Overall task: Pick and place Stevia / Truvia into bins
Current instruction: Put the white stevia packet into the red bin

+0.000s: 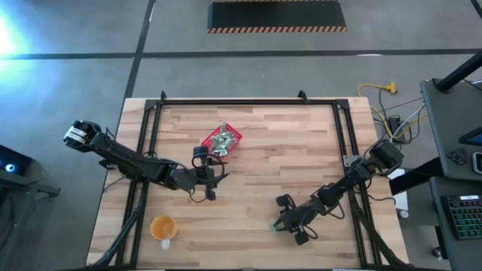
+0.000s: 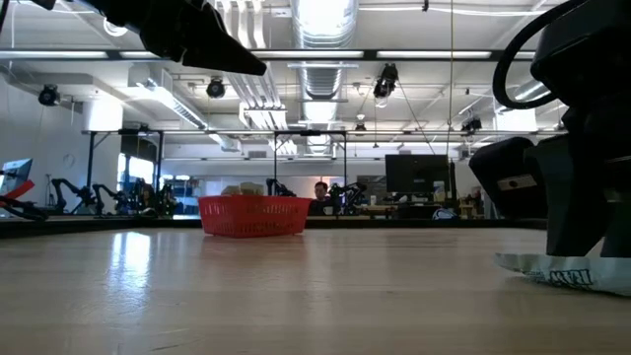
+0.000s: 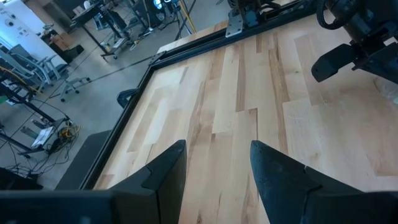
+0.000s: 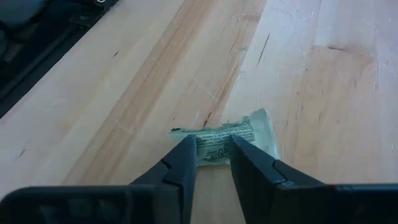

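Observation:
The red basket (image 1: pixel 221 141) (image 2: pixel 254 215) stands on the far middle of the table and holds several pale green and white packets. One more Stevia packet (image 4: pixel 249 132) (image 2: pixel 562 270) (image 1: pixel 273 226) lies flat on the wood near the near edge, right of centre. My right gripper (image 4: pixel 213 149) (image 1: pixel 279 223) is down on this packet. My left gripper (image 3: pixel 217 163) (image 1: pixel 209 178) hovers open just on the near side of the basket, with nothing between its fingers. My right gripper is closing on the lone packet's middle part (image 4: pixel 214 144) with its two fingers, which come slanting down from the table's right. The packet's ends stick out past both fingers. It still lies on the table top.
An orange cup (image 1: pixel 163 226) stands near the near left corner. A black frame (image 1: pixel 241 102) runs along the table's far edge and both sides. Bare wood lies between the two grippers. A person (image 2: pixel 320 193) sits far off in the room behind the table.

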